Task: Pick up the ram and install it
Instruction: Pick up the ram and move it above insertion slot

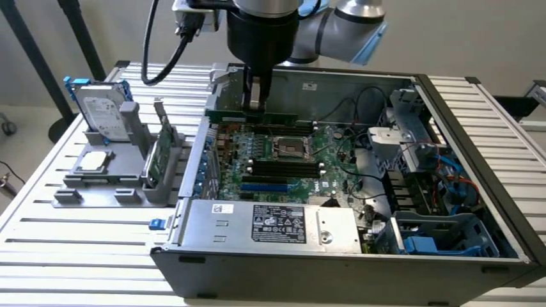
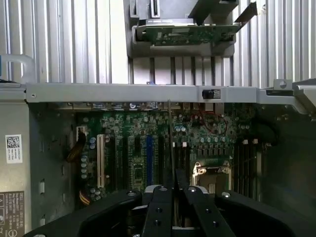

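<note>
Ram (image 1: 277, 118) hangs pinched in downward-pointing end effector (image 1: 254, 110) over the motherboard (image 1: 282, 163).

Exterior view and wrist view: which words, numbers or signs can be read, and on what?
No text can be read here.
Power supply label: print too small.
White sticker beside it: too small.
Hard drive label: too small.
White code sticker, wrist view: too small.
</note>
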Tool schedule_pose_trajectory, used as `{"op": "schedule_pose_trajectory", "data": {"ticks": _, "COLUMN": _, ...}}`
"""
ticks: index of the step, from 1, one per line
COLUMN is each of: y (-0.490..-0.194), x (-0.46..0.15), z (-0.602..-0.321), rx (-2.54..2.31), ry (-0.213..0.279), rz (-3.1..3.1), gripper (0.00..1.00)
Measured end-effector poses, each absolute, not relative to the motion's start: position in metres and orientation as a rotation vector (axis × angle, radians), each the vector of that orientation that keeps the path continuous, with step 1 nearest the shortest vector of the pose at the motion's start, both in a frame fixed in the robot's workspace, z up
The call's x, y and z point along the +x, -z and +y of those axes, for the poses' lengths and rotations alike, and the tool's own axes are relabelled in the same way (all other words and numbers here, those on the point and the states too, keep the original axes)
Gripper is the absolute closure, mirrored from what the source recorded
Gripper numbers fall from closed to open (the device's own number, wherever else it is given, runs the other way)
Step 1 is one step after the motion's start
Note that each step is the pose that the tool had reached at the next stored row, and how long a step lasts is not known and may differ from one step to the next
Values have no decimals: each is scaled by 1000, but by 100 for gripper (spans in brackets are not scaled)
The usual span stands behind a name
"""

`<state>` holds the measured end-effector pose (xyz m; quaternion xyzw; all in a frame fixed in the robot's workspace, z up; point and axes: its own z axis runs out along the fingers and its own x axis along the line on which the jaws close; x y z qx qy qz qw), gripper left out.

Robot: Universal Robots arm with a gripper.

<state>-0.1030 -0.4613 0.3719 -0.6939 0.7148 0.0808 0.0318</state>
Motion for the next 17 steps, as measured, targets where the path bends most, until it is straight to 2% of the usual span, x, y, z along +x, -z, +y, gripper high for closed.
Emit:
{"op": "schedule_pose_trajectory", "data": {"ticks": 5, "y": -366, "x": -81, "z": -457, "rx": -2137, "ry": -249, "rz": 2202, "gripper": 86}}
{"op": "schedule_pose_trajectory", "data": {"ticks": 17, "y": -357, "x": -64, "z": -404, "rx": -2155, "ry": -207, "rz": 2222, "gripper": 86}}
